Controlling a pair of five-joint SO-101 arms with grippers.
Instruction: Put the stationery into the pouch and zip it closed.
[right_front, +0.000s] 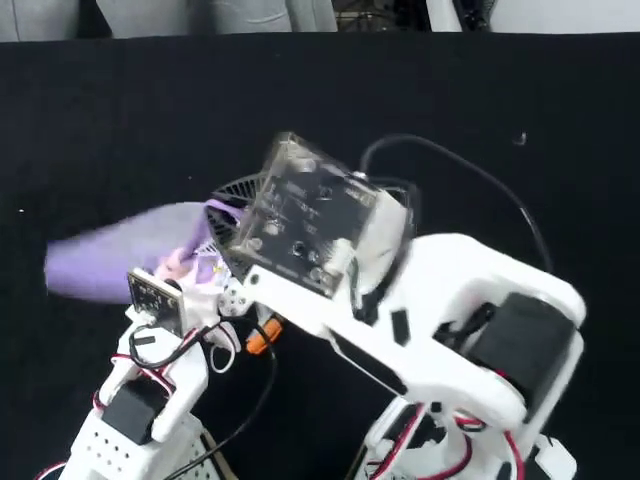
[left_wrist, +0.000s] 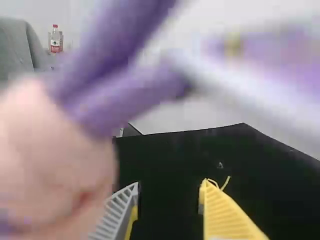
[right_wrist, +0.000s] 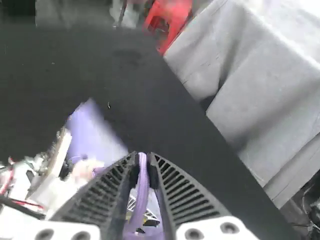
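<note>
**Pouch pinched by right gripper, contents unseen**

The purple pouch is held up above the black table, stretching away from both sets of fingers. The right gripper's black ribbed fingers are drawn narrow and clamp a thin purple strip of the pouch that runs between them. The rest of the pouch spreads just beyond their tips. The left gripper has its grey and yellow fingers apart with bare table between them, and blurred purple fabric is close by. A soft pink shape sits against the pouch, beside the left fingers. What is inside the pouch, and whether its zip is shut, cannot be told.
</note>
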